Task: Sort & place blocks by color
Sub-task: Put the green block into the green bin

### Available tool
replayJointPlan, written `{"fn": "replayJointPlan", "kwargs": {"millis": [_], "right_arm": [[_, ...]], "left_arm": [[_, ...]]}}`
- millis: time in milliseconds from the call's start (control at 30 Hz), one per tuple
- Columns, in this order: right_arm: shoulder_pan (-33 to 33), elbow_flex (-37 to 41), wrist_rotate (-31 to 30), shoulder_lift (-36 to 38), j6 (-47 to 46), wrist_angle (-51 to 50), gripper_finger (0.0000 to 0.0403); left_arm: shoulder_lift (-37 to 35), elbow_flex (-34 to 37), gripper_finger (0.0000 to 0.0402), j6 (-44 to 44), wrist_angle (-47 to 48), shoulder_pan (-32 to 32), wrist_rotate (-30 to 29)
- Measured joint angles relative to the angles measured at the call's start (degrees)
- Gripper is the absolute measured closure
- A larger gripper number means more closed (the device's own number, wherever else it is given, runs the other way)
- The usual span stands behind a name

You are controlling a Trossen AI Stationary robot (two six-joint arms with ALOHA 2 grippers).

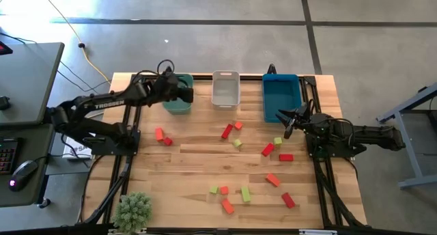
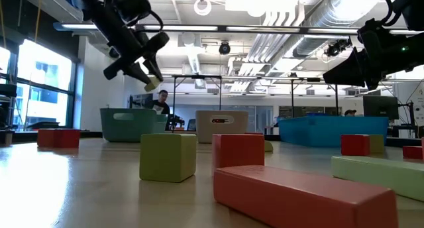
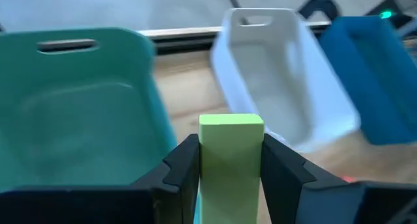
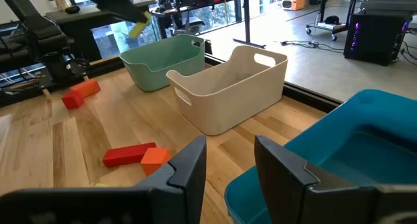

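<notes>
My left gripper (image 1: 183,95) hangs over the green bin (image 1: 179,104) at the table's far left, shut on a yellow-green block (image 3: 230,160); the block also shows in the low view (image 2: 152,85). My right gripper (image 1: 287,120) is open and empty over the near edge of the blue bin (image 1: 281,97). Yellow-green, orange-red and deep red blocks (image 1: 235,143) lie scattered flat on the wooden table (image 1: 198,167). My left gripper pinches the yellow-green block by its two long sides (image 3: 203,165) between its two fingers. The block's end (image 3: 230,123) sticks out past the fingertips. It is lifted clear, above the green bin, and points slanting downward.
A white bin (image 1: 225,89) stands between the green and blue bins along the far edge. A small green plant (image 1: 134,209) sits at the near left corner. Two red blocks (image 1: 162,136) lie near the left arm. A person (image 2: 159,101) shows far behind the table.
</notes>
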State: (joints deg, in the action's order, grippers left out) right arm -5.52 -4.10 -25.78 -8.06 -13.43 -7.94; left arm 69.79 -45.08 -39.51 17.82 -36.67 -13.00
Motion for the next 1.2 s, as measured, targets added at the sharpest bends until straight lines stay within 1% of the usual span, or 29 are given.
{"fn": "replayJointPlan", "kwargs": {"millis": [167,300,367,467,667,867,1067,1200], "right_arm": [[0.0,0.0,0.0,0.0,-0.02,0.0,0.0284],[0.0,0.0,0.0,-0.01,0.0,0.0,0.0284],[0.0,0.0,0.0,0.0,-0.01,0.0,0.0284],[0.0,0.0,0.0,-0.01,-0.02,0.0,0.0284],[0.0,0.0,0.0,-0.01,-0.01,0.0,0.0284],[-0.02,0.0,0.0,-0.01,0.0,0.0,0.0284],[-0.01,0.0,0.0,-0.01,-0.01,0.01,0.0284],[0.0,0.0,0.0,-0.01,0.0,0.02,0.0284]], "left_arm": [[0.86,0.0,0.0299,3.85,0.23,-4.06,0.16],[1.57,-0.04,0.0296,4.43,3.44,-5.38,0.32],[2.41,-0.04,0.0296,4.98,6.62,-5.37,-0.59],[3.66,-0.02,0.0297,5.26,8.95,-5.31,-1.14],[7.44,-0.02,0.0291,6.75,9.02,-4.78,-1.04],[11.99,-0.02,0.029,7.2,8.98,-4.83,0.88],[13.25,-0.02,0.0286,8.96,8.88,-4.88,0.9],[13.25,-0.02,0.0269,9.78,8.4,-5.47,1.38]]}}
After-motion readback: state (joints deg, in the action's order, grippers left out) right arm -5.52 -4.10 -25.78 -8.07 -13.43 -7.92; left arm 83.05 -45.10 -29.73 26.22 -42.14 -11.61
